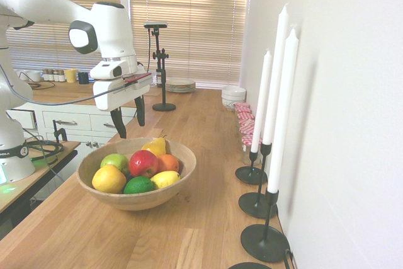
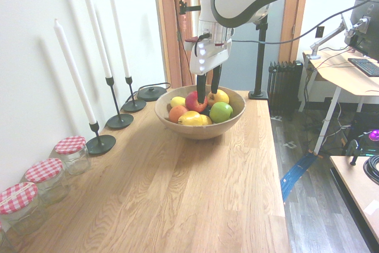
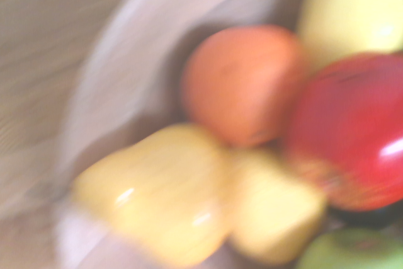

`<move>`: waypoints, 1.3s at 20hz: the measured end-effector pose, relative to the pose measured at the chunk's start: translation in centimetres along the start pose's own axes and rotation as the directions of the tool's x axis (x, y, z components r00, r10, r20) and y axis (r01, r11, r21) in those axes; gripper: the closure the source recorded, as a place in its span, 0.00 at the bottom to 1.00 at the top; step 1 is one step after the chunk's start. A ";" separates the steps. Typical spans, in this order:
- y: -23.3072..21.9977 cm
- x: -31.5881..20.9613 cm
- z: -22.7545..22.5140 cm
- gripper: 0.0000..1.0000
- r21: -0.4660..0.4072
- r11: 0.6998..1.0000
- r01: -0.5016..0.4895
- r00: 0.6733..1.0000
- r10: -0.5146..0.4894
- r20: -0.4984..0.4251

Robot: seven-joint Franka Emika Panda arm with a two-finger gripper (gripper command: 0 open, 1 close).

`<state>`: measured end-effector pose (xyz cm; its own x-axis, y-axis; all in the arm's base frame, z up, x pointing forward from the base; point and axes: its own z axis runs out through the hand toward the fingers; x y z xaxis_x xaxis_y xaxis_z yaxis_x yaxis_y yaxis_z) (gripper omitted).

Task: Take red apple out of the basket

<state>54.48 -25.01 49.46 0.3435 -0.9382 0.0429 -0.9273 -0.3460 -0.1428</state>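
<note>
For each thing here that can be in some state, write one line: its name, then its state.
hand: open, empty, above the bowl
red apple: in the bowl, among other fruit
wooden bowl: upright, holding fruit
candles: unlit, upright in holders
jars: lidded

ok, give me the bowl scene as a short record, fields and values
container: wooden bowl
target: red apple, in the bowl
beside target: orange fruit, green apple
other fruit: yellow and dark green ones
gripper: open, above the bowl, holding nothing
near wall: white candles in black holders, jars with checkered lids
task state: apple not yet out
</note>
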 end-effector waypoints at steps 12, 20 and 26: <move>1.9 5.8 0.5 0.00 0.040 0.978 -0.204 0.978 0.205 -0.026; 0.2 7.6 3.1 0.00 0.026 0.976 -0.216 0.976 0.217 -0.021; -0.2 7.6 5.1 0.00 0.002 0.977 -0.214 0.977 0.214 -0.008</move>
<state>58.02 -32.06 44.78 0.1358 -0.9906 0.0190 -0.9790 -0.1371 -0.1510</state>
